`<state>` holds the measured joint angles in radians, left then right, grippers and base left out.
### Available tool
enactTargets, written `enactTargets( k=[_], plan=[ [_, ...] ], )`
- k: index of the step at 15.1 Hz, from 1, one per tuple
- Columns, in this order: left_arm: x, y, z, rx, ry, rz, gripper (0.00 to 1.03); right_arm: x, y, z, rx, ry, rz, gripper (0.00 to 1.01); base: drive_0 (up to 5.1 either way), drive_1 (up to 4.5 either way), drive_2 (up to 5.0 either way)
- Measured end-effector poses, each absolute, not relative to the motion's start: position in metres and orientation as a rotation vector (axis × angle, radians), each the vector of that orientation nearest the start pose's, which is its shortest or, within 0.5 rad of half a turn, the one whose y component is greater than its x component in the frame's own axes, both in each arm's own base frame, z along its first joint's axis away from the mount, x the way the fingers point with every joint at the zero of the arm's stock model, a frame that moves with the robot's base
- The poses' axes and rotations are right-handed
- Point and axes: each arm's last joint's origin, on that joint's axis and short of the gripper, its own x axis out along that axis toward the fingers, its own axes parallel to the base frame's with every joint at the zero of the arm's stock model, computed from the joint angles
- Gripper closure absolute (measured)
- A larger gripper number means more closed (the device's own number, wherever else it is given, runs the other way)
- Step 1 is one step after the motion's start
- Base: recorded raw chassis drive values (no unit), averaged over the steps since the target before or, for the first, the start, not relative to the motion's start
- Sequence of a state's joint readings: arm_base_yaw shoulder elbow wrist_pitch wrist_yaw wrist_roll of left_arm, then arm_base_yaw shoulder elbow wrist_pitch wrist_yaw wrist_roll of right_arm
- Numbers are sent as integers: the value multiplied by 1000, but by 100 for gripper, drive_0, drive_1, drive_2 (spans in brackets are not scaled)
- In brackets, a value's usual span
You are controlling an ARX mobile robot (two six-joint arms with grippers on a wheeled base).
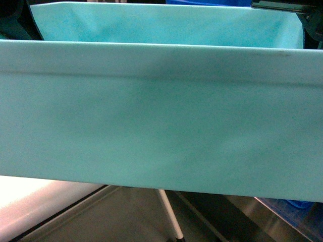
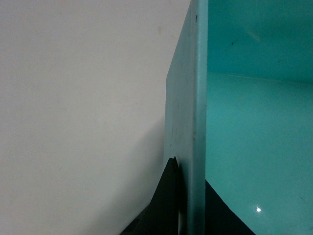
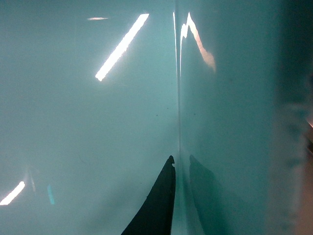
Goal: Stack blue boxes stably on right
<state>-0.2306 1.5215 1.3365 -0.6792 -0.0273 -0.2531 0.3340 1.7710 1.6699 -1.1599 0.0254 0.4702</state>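
The left claw (image 2: pixel 188 196) is clamped on the side wall of a blue box (image 2: pixel 254 147), one black finger (image 2: pixel 166 200) outside the wall and the other inside. The right claw (image 3: pixel 178 196) shows one dark finger (image 3: pixel 156 205) against the box's inner wall; it most likely grips too. The box (image 1: pixel 161 121) hangs close before the head camera, above a pale surface (image 1: pixel 25 201).

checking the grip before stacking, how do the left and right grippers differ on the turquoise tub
The left gripper shows dark fingers on both sides of the turquoise tub wall; the right gripper shows only one finger, against a glossy tub face. The left is plainly clamped; the right most likely is too. Both are at the same tub.
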Motion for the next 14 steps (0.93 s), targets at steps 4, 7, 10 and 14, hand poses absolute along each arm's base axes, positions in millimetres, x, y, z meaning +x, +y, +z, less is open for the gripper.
enactTargets(
  k=[4, 7, 10, 14],
  plan=[
    [314, -72, 308, -127, 876, -77, 101, 332, 116, 305, 178, 1273, -30, 93, 224, -414, -414],
    [313, -72, 308, -126, 876, -80, 101, 332, 116, 305, 178, 1274, -30, 93, 254, -373, -373],
    [313, -72, 307, -125, 877, -78, 101, 332, 116, 305, 177, 1274, -30, 93, 244, -344, -344],
    [313, -74, 307, -124, 876, -83, 101, 333, 113, 305, 178, 1277, -36, 93, 13, -226, -226]
  ],
)
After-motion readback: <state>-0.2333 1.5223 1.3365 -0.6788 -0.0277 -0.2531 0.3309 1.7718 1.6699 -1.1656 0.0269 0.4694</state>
